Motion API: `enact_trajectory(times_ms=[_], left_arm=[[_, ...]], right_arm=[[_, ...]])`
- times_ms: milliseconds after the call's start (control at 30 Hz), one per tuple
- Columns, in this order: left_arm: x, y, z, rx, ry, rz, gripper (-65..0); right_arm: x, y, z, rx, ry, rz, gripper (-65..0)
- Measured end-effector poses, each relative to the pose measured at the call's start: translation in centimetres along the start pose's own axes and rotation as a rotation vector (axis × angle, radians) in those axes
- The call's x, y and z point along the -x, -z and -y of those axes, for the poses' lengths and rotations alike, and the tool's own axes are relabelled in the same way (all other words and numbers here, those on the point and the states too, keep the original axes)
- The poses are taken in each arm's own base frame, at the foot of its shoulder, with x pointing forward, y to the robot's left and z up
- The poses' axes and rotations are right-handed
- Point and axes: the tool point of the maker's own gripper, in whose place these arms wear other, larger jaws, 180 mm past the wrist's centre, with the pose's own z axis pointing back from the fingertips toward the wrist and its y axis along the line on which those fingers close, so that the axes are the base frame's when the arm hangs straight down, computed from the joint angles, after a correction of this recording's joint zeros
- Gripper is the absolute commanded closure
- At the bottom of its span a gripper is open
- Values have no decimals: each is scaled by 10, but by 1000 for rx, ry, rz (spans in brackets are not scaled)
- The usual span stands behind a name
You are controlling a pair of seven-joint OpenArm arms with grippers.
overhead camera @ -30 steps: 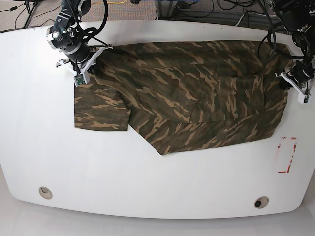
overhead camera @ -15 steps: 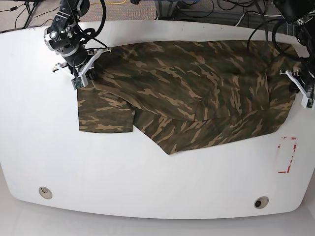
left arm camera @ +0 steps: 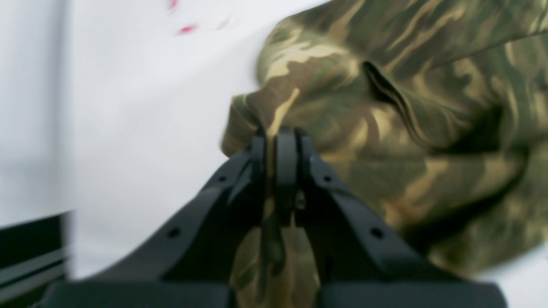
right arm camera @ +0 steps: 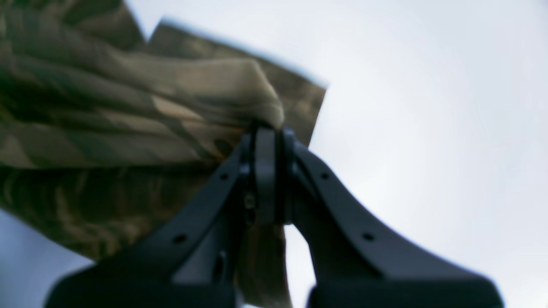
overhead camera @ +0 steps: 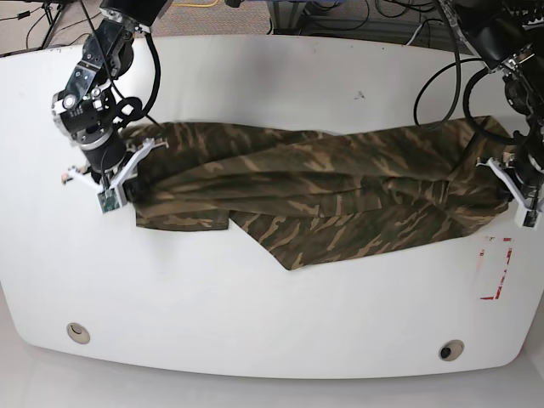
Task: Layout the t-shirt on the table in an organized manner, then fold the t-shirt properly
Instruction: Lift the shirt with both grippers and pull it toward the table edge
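Observation:
The camouflage t-shirt hangs stretched sideways across the white table, its upper edge lifted between both arms and its lower part lying on the tabletop. At the right of the base view, my left gripper is shut on the shirt's right edge. The left wrist view shows that gripper pinching a bunched fold of the t-shirt. On the left, my right gripper is shut on the shirt's left end. The right wrist view shows this gripper clamping a corner of the cloth.
A red-outlined rectangle mark lies on the table just below the left gripper. Two round grommets sit near the front edge. Cables and floor lie beyond the table's far edge.
Both grippers have come toward the table's front, still shut on the shirt. The shirt's far edge has left the back of the table and the cloth now folds over itself in a narrower band.

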Motion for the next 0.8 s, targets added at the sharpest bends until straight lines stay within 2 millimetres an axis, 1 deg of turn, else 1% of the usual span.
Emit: enact_trajectory(times_ms=[33,100,167,300,333,433,633,800], left_arm=[[-1,3,6,14,4,-9,0],[-8,4,10,20,17,-5,0],[-24,2,10,17,36,21,0],[-78,-6,9,5,63,122,0],[-89,-8,7,1,63,146,0],[-125,-17,5,-8,73,226,0],[-181,-27,5,4,95,324,0],[-224,-47,-10,-14,75,411,0]], right_arm=[[-11,1,5,8,-12,24,0],[-28,2,14,26,-28,63,0],[-42,3,23,41,-45,89,0],[-67,6,48,82,-74,126,0],[-73,7,53,92,-76,135,0],[-96,7,71,120,-94,178,0],[-142,4,100,169,-104,253,0],[-178,2,118,186,-156,270,0]])
